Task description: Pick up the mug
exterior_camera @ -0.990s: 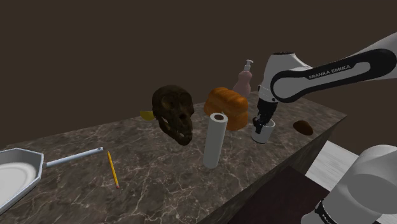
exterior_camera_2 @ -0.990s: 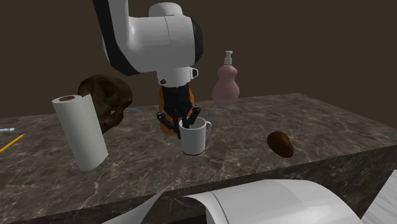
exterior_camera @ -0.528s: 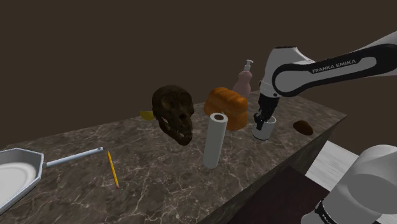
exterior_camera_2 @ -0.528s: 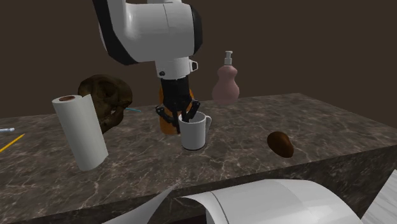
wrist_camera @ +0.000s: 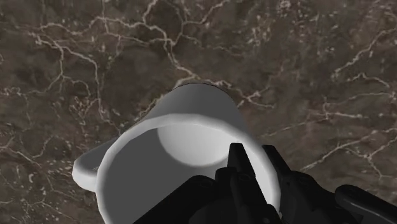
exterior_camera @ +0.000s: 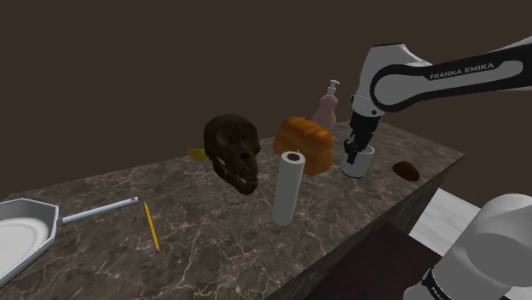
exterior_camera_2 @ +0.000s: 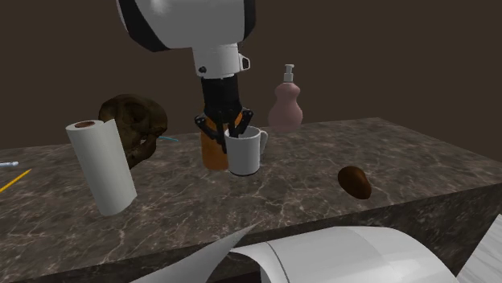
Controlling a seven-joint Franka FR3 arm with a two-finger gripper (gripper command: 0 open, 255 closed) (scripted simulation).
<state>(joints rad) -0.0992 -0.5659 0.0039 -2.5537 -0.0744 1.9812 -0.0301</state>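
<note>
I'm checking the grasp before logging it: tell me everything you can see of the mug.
The mug is plain white, smooth and empty, with one loop handle on the side opposite the end effector. It is roughly upright, mouth up, over the dark marbled counter. The end effector clasps its wall, one finger inside, one outside.

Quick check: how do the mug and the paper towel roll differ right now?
The mug is short with a handle; the paper towel roll is taller and has none. The gripper clasps the mug's rim; the paper towel roll stands free on the counter. Both are white.
</note>
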